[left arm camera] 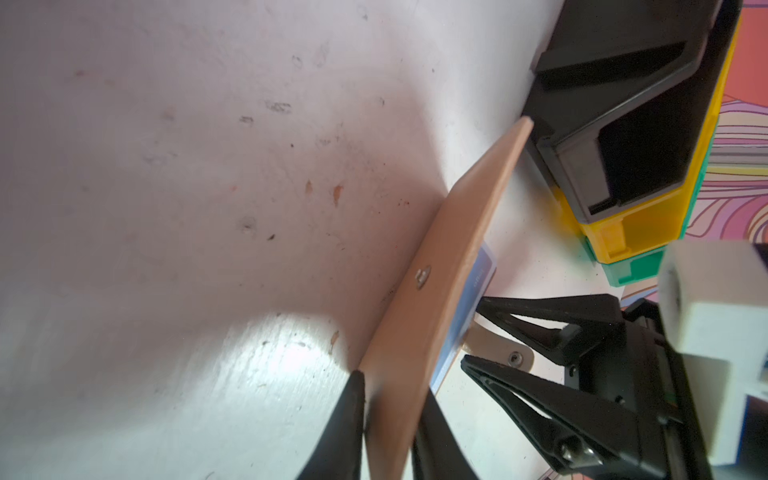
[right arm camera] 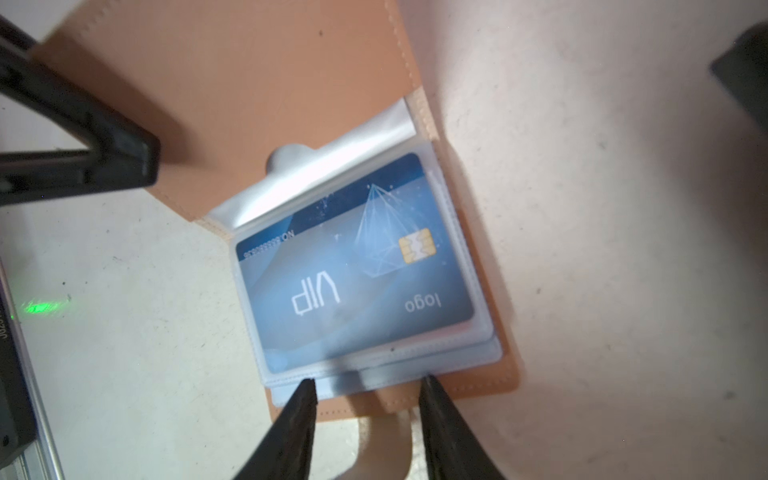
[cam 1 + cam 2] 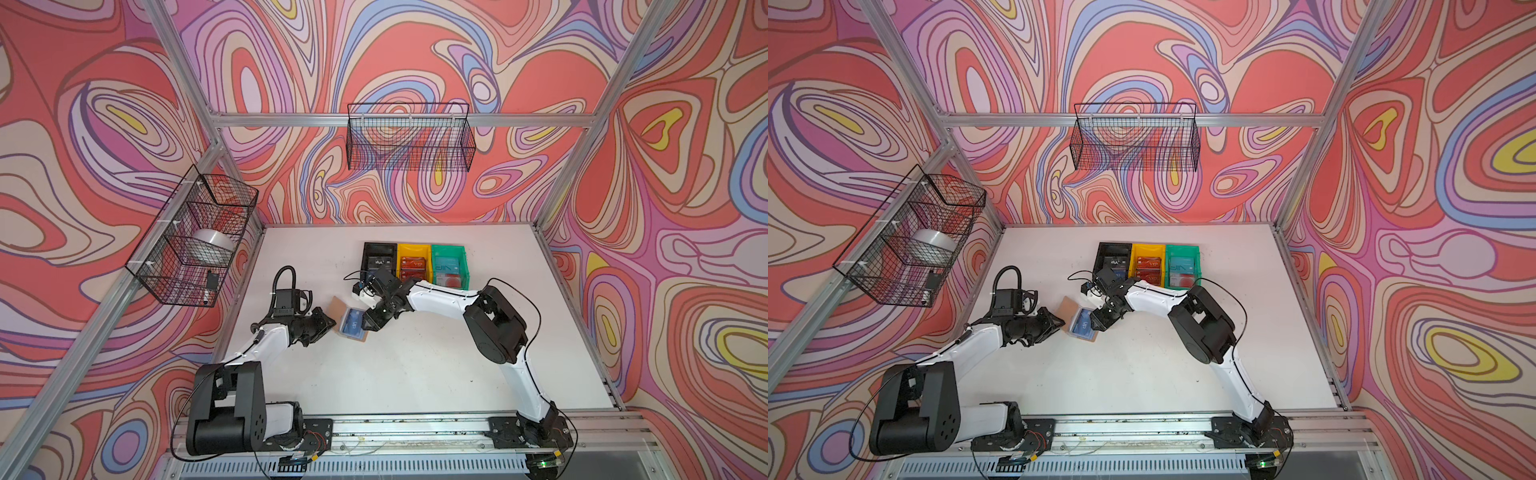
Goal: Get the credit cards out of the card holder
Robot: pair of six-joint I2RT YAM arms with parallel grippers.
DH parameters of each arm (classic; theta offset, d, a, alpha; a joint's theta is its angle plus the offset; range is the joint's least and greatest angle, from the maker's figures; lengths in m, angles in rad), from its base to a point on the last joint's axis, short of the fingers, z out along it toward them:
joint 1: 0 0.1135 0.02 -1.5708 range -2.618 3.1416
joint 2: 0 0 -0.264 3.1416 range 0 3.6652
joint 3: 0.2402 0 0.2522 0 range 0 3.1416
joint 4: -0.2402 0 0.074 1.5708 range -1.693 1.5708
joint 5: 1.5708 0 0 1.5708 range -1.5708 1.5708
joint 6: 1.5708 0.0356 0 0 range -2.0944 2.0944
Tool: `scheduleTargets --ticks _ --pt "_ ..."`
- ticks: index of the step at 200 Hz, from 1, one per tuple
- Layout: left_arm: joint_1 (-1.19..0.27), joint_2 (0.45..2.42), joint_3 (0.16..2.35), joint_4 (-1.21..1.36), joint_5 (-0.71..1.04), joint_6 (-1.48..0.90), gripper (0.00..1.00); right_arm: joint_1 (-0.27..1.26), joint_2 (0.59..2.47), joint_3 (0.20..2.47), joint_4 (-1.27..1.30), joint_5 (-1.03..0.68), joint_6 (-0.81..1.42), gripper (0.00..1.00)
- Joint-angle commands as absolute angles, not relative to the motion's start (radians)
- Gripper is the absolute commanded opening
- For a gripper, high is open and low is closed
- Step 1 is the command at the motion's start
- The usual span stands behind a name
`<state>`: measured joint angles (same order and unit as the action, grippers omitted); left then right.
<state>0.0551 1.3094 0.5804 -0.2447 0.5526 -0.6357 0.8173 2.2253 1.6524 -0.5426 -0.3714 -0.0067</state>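
Find the card holder [image 3: 340, 306] open on the counter [image 3: 415, 365], toward 9 o'clock from its middle, a blue card [image 2: 353, 266] showing through the top clear sleeve [image 2: 374, 359]. See the left pincer [image 1: 392, 386] astride the tan cover at the holder's 9 o'clock; clamped or loose, cannot tell. See the right pincer [image 2: 368, 384] spread, tips at the sleeve edge at 3 o'clock, pinching nothing. Expect a light, stiff, slick card inside soft, clingy plastic. Probably best to pin the cover and pinch a bared card edge.

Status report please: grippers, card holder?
Left gripper astride card holder cover, grip unclear. Right gripper open at sleeve edge. Blue card inside sleeve. No obstruction.
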Motion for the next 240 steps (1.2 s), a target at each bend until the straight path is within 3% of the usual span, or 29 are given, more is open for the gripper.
scheduleTargets --ticks 1,63,90,116,240 --pt "0.058 1.271 0.613 -0.330 0.524 -0.624 0.26 0.808 2.231 1.639 -0.649 -0.307 -0.016 0.44" --pt "0.058 1.074 0.727 -0.569 0.393 -0.606 0.27 0.807 2.231 1.629 -0.634 -0.322 -0.014 0.44" --pt "0.058 1.038 0.715 -0.500 0.505 -0.632 0.26 0.808 2.231 1.627 -0.627 -0.324 -0.011 0.43" --pt "0.049 1.104 0.641 -0.292 0.643 -0.718 0.25 0.808 2.238 1.629 -0.623 -0.319 -0.009 0.43" --pt "-0.006 1.469 0.632 -0.049 0.603 -0.742 0.25 0.801 2.182 1.571 -0.638 -0.231 -0.020 0.38"
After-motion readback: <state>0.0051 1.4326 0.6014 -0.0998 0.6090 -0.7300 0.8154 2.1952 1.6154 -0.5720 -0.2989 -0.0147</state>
